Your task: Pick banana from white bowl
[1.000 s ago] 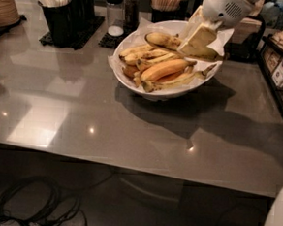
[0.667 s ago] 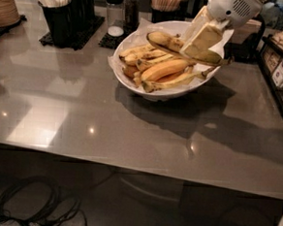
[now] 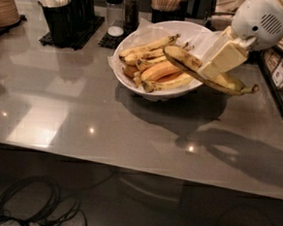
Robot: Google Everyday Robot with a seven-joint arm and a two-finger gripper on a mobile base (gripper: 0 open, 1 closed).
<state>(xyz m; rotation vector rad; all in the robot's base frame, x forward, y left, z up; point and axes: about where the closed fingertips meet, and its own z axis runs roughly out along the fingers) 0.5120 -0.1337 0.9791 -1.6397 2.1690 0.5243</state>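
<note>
Holding the banana (image 3: 183, 61) near its middle, the gripper (image 3: 208, 70) has its jaws closed on it, just over the right rim of the white bowl (image 3: 155, 93). I think the soft fruit could slip or tilt and drop onto the counter (image 3: 83, 115).

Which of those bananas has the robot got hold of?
The long, brown-speckled banana, clamped in the gripper above the white bowl's right rim; the others lie inside.

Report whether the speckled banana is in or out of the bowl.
Out: the end effector holds the banana in the air over the white bowl's right rim.
</note>
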